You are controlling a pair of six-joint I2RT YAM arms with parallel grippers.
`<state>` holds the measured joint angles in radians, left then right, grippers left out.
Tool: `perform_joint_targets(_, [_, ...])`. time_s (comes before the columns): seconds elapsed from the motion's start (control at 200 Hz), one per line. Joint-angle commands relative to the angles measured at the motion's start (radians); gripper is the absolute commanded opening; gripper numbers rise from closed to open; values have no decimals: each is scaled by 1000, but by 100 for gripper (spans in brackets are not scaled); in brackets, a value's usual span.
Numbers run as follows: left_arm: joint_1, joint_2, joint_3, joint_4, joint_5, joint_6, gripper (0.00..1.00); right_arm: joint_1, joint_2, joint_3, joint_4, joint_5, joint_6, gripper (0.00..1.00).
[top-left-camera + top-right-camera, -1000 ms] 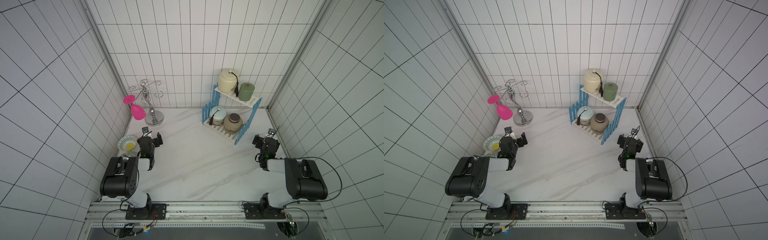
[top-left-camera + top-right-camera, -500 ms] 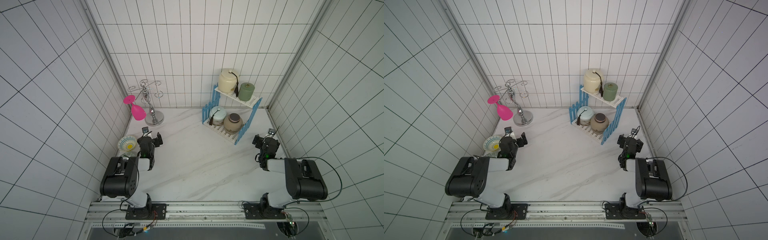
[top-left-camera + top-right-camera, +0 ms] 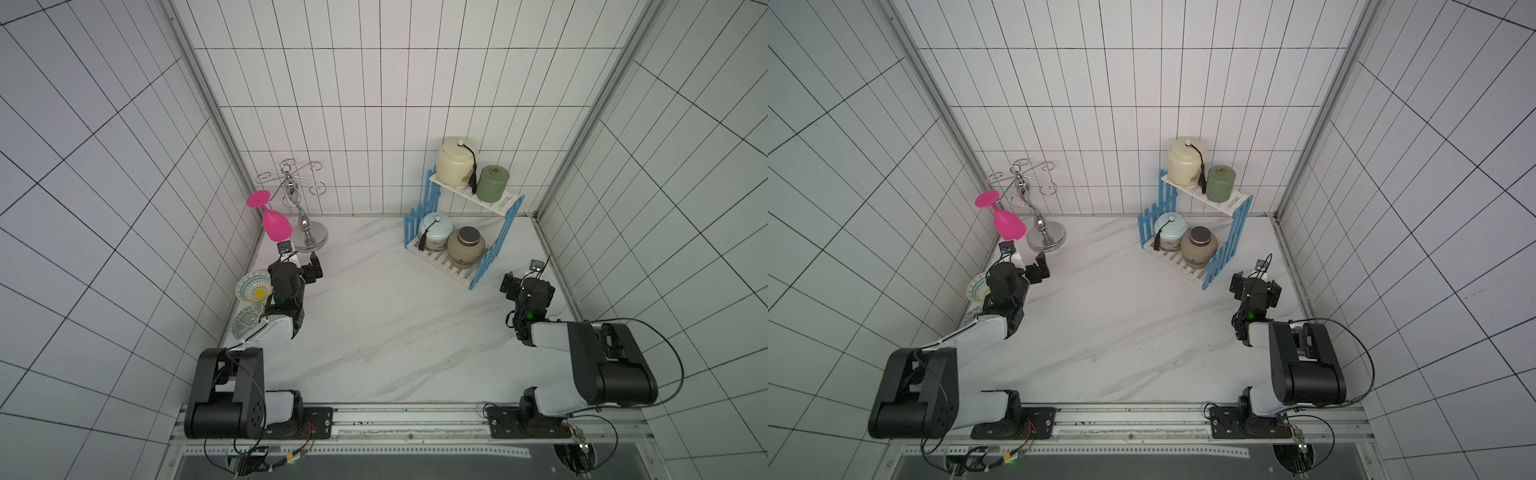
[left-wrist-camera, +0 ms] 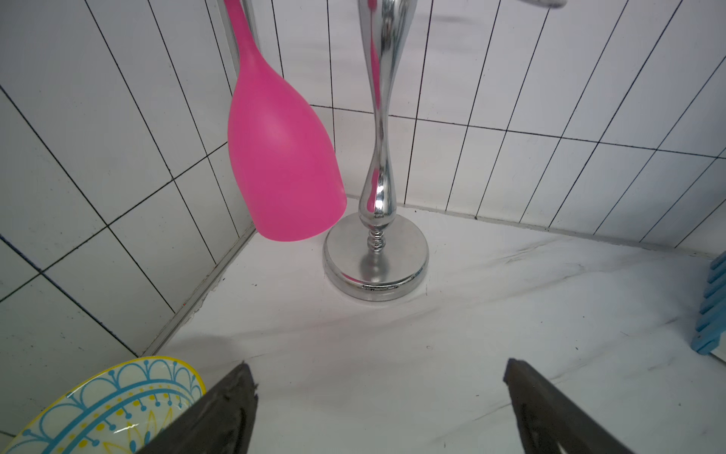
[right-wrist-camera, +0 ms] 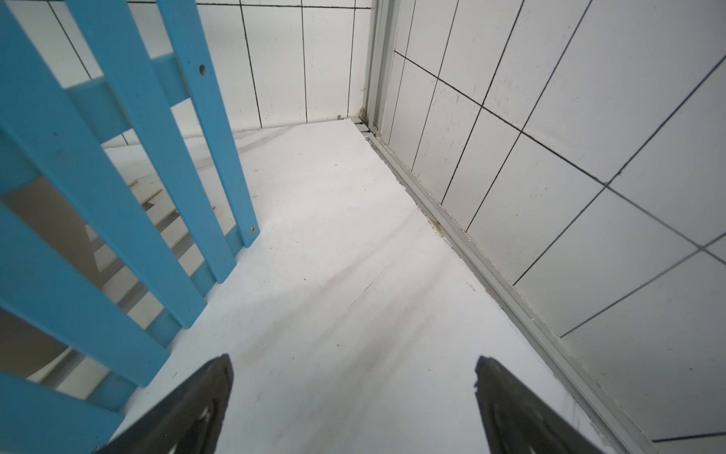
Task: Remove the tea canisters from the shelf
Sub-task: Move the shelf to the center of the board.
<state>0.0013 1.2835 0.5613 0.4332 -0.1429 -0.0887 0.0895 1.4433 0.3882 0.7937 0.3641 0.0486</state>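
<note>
Seen from above the marble table (image 3: 374,316), the two-tier shelf (image 3: 419,212) stands at about 1 o'clock near the back corner, all four tea canisters on it with lids on and contents hidden. The upper board carries the large cream canister (image 3: 455,164) and, just beside it, the small green canister (image 3: 492,184). The lower board holds the tan canister (image 3: 466,248) touching the pale blue canister (image 3: 435,226). At 11 o'clock a pink goblet (image 3: 276,222) hangs upside down from the chrome cup stand (image 3: 309,237). A patterned bowl (image 3: 254,285), nothing visible in it, sits at 9 o'clock. The left gripper (image 4: 377,373) at 9 o'clock and the right gripper (image 5: 352,358) at 3 o'clock, beside the shelf, are both spread wide, grasping nothing.
</note>
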Motion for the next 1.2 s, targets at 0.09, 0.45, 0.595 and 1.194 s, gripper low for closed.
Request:
perform_joint_targets(0.09, [-22,-178,117,-412,82,16,99,16,-171,111,-314,48,53,99])
perform_joint_targets(0.45, [37,-299,79,-496,260,16,99,3,-357,393,-1023,-54,415,99])
perform_joint_targets(0.595, [55,-326,41,-490,329,38,99,2,-393,417,-1107,-118,488,99])
perform_joint_targets(1.194, [106,-332,-13,-428,410,30,99,92,-125,762,-1354,-250,582,97])
